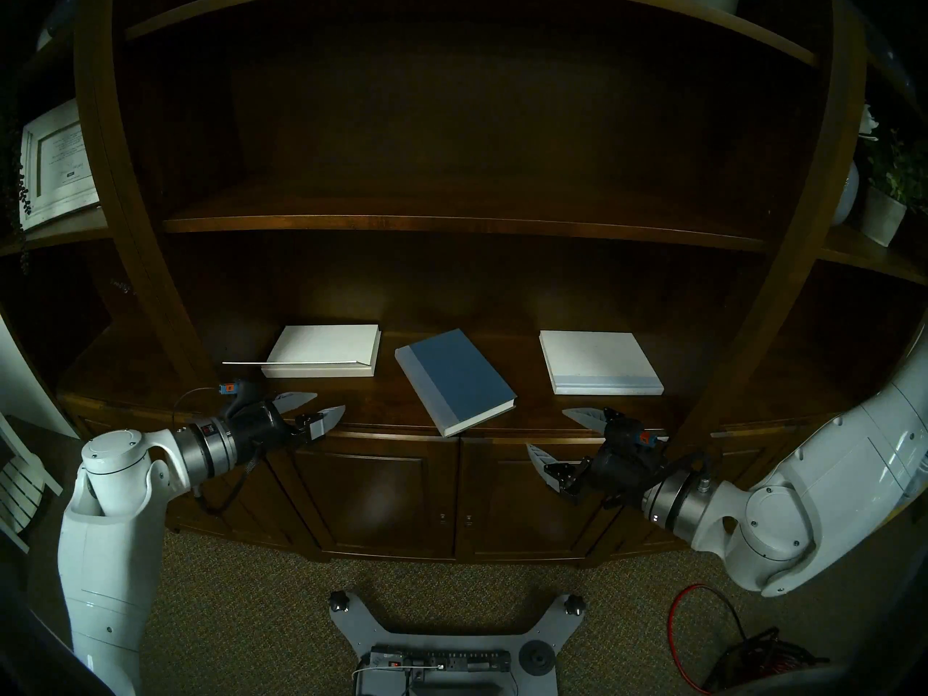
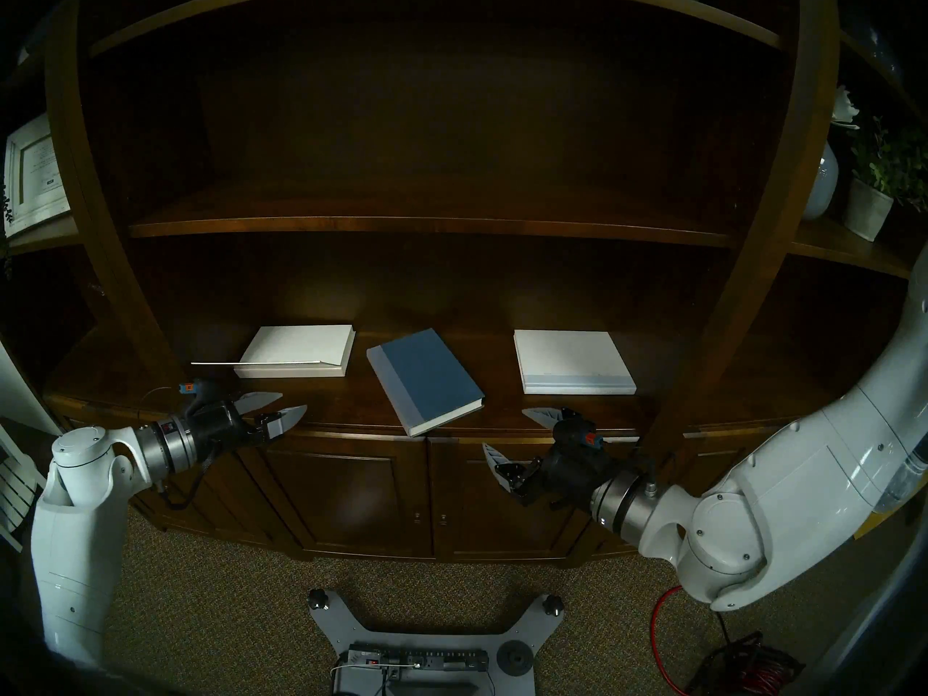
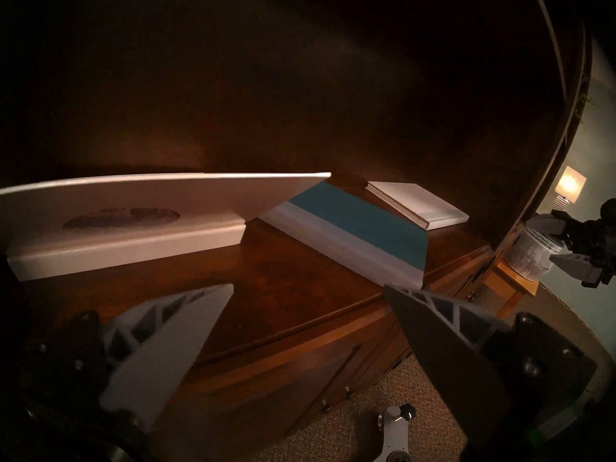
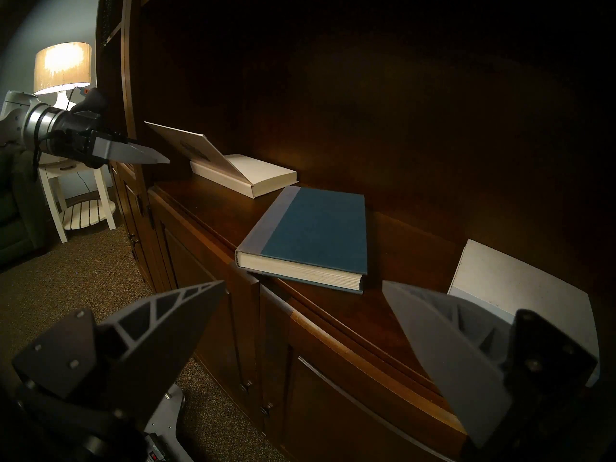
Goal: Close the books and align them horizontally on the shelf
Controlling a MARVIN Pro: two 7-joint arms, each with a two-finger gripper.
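Three books lie on the dark wooden shelf (image 1: 381, 408). The white emblem book (image 1: 326, 346) is at the left, its cover (image 3: 126, 214) propped half open above the pages. The blue book (image 1: 459, 378) lies closed and skewed in the middle, one corner over the front edge. The white book with a pale blue band (image 1: 597, 361) lies closed at the right. My left gripper (image 1: 330, 401) is open and empty, in front of the emblem book. My right gripper (image 1: 545, 428) is open and empty, at the ledge's front between the blue and banded books.
An upper shelf board (image 1: 452, 223) hangs above the books. Cabinet doors (image 1: 376, 489) lie below the ledge. A framed certificate (image 1: 55, 167) stands far left, and a vase and potted plant (image 1: 889, 203) far right. My base (image 1: 442, 650) and a red cable (image 1: 703, 629) are on the carpet.
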